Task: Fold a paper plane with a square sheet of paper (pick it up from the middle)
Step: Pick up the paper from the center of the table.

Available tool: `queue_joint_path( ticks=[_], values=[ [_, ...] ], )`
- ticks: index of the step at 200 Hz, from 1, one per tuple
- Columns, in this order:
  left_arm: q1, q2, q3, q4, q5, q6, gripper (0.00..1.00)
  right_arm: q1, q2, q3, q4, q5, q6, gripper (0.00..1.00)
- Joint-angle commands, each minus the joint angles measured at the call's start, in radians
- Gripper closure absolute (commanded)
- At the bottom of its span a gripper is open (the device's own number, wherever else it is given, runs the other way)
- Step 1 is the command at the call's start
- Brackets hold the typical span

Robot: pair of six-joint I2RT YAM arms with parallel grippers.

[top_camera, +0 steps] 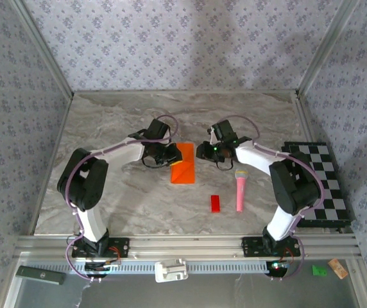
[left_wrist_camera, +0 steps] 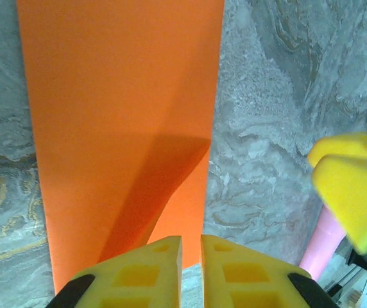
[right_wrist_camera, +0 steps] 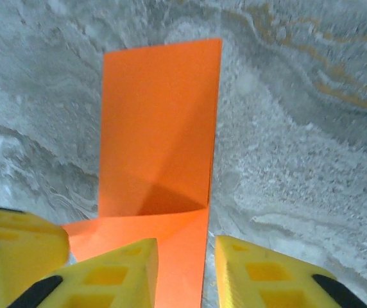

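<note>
Orange square sheet of paper (top_camera: 183,164): flat on the marble table (top_camera: 119,128) between my two arms, doubled into a narrow strip, with one corner flap turned in at the near end.

Item, left gripper (left_wrist_camera: 192,244): fingers a slit apart, pinching nothing.

Item, right gripper (right_wrist_camera: 187,250): spread wider above the strip's edge, empty.

Outstanding, by my reckoning: second corner, nose, wings, so most of the folding.

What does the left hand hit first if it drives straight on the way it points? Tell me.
Probably the folded orange paper, lying on the table directly ahead of the left hand. Depth is unclear, so the fingertips may be very close to it.
</note>
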Motion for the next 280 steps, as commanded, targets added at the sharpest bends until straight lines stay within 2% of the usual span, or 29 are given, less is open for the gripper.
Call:
queue_joint_path(
  ticks=[1,50,111,156,202,280],
  values=[
    [0.012,0.025,-0.010,0.061,-0.010,-0.033,0.85,0.027,-0.005,-0.019,0.034,0.026,0.098,0.68],
    [0.016,0.044,-0.060,0.096,-0.084,-0.040,0.89,0.063,0.023,-0.026,0.063,0.039,0.196,0.66],
    [0.021,0.073,-0.111,0.161,-0.107,-0.043,0.93,0.096,0.079,-0.008,0.074,0.031,0.291,0.66],
    [0.026,0.090,-0.128,0.112,-0.161,-0.064,0.95,0.126,0.128,-0.002,0.091,0.042,0.373,0.65],
    [0.026,0.112,-0.145,0.124,-0.143,-0.091,0.95,0.133,0.148,0.007,0.121,0.032,0.412,0.64],
    [0.026,0.118,-0.143,0.119,-0.138,-0.097,0.96,0.133,0.189,0.042,0.127,0.016,0.435,0.72]
  ],
)
